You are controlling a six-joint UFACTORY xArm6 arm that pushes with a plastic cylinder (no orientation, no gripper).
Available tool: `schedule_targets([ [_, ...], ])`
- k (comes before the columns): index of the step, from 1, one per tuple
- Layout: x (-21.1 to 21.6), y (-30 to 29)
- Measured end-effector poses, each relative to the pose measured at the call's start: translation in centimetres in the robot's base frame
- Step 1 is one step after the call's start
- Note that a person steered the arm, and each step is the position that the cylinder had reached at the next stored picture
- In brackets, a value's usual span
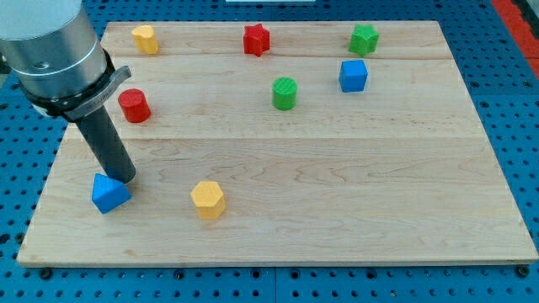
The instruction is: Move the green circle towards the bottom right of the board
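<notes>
The green circle (285, 93) stands in the upper middle of the wooden board (337, 185). My tip (124, 179) is far off at the view's lower left, right beside the top edge of a blue triangle block (109, 194). The rod rises from there to the arm's grey housing at the view's top left. A wide stretch of board lies between the tip and the green circle.
A blue cube (354, 75) sits just right of the green circle, a green star (364, 39) above that. A red star (256, 39) and a yellow block (145, 39) lie along the top. A red cylinder (134, 106) is at left, a yellow hexagon (207, 199) at lower left.
</notes>
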State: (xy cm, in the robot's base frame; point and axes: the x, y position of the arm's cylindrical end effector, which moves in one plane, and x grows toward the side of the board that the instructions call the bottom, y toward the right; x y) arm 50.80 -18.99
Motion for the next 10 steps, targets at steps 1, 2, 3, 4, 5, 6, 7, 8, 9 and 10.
schedule_targets([
  [1,-3.0,1.0],
  [2,-9.3,9.1],
  [3,-12.3,16.7],
  [4,-17.9,17.4],
  [5,-17.4,22.1],
  [6,-8.0,24.0],
  [7,-7.8,25.5],
  [8,-10.9,22.3],
  [9,-9.2,20.3],
  [10,-4.8,20.1],
])
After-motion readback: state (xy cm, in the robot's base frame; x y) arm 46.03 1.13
